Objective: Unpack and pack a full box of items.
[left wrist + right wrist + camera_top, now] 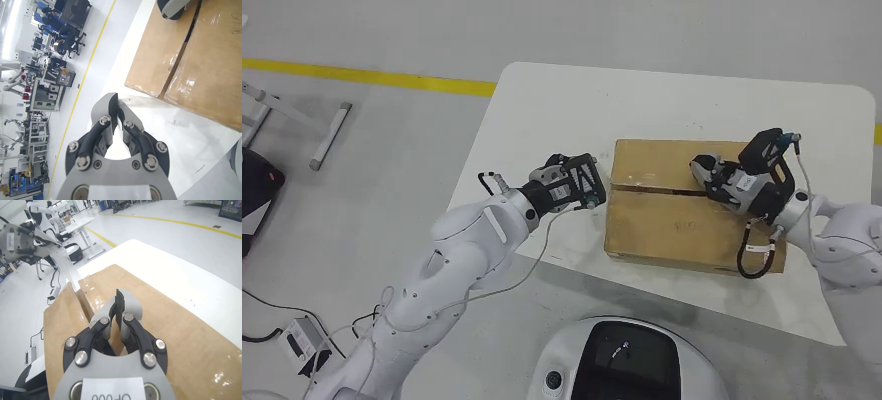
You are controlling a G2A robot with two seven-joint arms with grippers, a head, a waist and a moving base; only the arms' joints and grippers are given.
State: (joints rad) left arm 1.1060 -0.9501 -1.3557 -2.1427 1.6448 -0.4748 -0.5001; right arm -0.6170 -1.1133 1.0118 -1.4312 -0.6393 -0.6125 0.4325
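left gripper [118, 103]: we see it just off the box's left end, above the table, clenched on the end of a thin clear tape strip
tape strip [140, 99]: it runs from the left gripper's pads across to the left end of the box, meeting it at the seam between the flaps
box [662, 225]: brown cardboard, lying flat on the right half of the table near the front edge; we see both top flaps down with a narrow dark gap along the seam, and glossy film over the top
right gripper [118, 298]: over the box's top at the seam, right of the middle, pads pressed together with nothing visible between them; we cannot tell whether it touches the cardboard
table [542, 110]: white, with rounded corners
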